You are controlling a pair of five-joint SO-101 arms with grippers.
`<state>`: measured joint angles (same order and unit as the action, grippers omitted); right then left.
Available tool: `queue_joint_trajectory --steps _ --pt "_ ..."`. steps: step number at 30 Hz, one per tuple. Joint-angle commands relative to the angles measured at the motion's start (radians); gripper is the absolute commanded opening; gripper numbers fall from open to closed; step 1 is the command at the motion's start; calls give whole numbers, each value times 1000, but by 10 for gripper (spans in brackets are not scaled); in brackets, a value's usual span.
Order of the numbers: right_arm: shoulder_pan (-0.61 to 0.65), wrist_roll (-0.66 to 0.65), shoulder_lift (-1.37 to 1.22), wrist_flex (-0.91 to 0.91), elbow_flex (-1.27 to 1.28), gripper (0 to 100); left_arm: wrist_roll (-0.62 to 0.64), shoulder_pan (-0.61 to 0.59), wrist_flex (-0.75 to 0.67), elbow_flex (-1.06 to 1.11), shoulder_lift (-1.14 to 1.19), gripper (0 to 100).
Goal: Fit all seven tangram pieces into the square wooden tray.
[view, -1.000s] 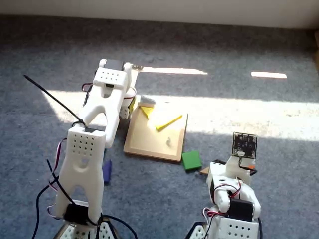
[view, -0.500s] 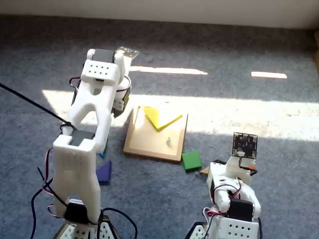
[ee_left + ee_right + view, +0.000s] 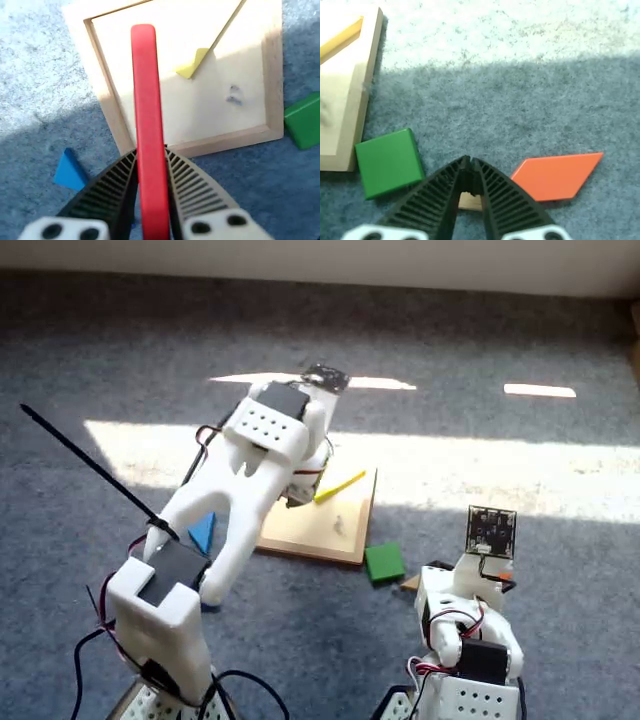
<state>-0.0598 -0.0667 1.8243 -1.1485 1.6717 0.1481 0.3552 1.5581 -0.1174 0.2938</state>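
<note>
Tan piece [image 3: 470, 202] half behind right claw [image 3: 468, 161]

Indoor room, prob. home/office: grey carpet [image 3: 560, 330], sun patches [image 3: 480, 475], white baseboard [image 3: 400, 260].

The wooden tray [image 3: 100, 87] is pale, the carpet [image 3: 520, 100] grey-blue. Each is plain: red piece [image 3: 148, 125], yellow piece [image 3: 192, 67], blue triangle [image 3: 70, 169], green square [image 3: 389, 162], orange parallelogram [image 3: 556, 176].

1 wooden tray [image 3: 273, 75] and at least 6 tangram pcs are counted: 1 red piece [image 3: 147, 100] clamped in the left gripper [image 3: 150, 152], 1 yellow piece [image 3: 192, 65] ahead of it, 1 blue piece [image 3: 70, 170] beside it; 1 green piece [image 3: 387, 162] and 1 orange piece [image 3: 555, 175] are seen either side of the right gripper [image 3: 469, 162], 1 tan piece under it. 2 grippers tot.
</note>
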Motion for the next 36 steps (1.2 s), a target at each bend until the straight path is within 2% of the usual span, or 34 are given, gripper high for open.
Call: queue_joint_trajectory --steps 1,11,15,18,30,36 --pt "-12 -11 12 21 131 5 60 68 -107 28 -58 5" --pt "-12 -11 12 21 131 5 150 73 -321 193 -56 27" --pt "-36 -11 12 22 131 5 152 73 -318 206 -56 168" --pt "-47 -11 12 48 134 5 216 64 -315 206 -56 239" --pt "-47 -11 12 48 134 5 227 -65 -295 202 -61 242" --pt "-47 -11 12 48 134 5 227 -54 -245 196 -65 245"
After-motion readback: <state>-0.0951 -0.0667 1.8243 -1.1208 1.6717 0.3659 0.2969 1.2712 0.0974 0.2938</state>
